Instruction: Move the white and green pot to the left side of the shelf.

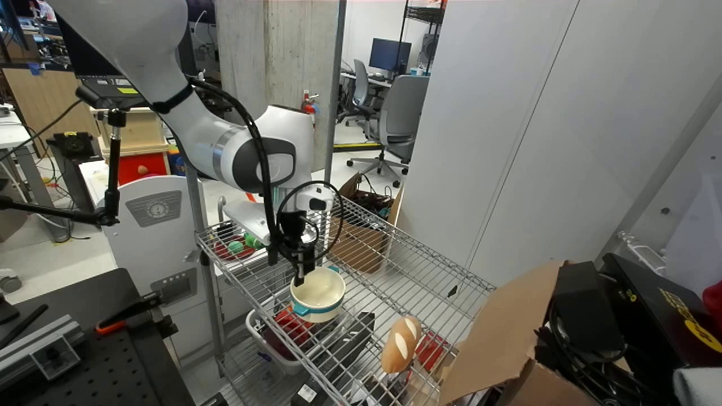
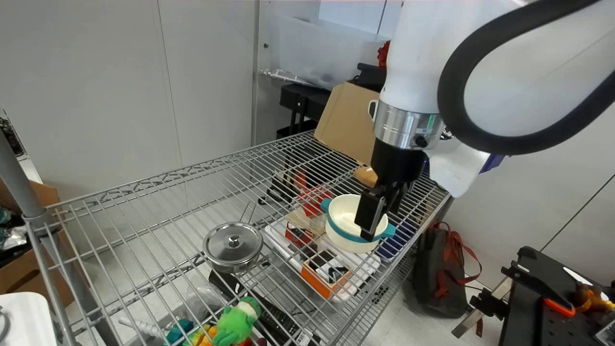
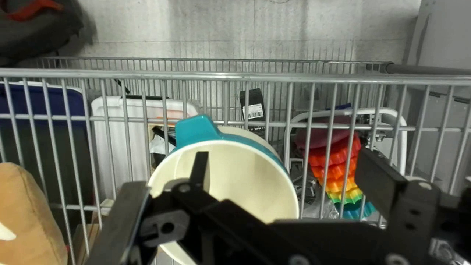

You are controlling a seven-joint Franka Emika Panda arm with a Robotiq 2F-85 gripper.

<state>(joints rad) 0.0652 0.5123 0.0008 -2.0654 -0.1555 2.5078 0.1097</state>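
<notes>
Black fingers (image 3: 379, 182): spread apart, gripping nothing.
Round cream-white pot with teal-green handles (image 1: 320, 293): upright at their tips; likely step, aligning the grasp.
Silver wire-grid shelf (image 3: 235, 77): supports the pot; next probably calls for clasping the pot's wall, lifting, carrying left.

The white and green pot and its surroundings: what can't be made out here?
In an exterior view: part of the pot's inside, hidden by the gripper.
Wrist view: the pot opposite its visible teal handle, behind the gripper.
All views: whether gripper and pot touch; the gripper overlaps the pot.
Wrist view: the loaf's remainder, cut off by left and bottom edges.
In an exterior view: part of the shelf's end, behind a cardboard flap.
</notes>
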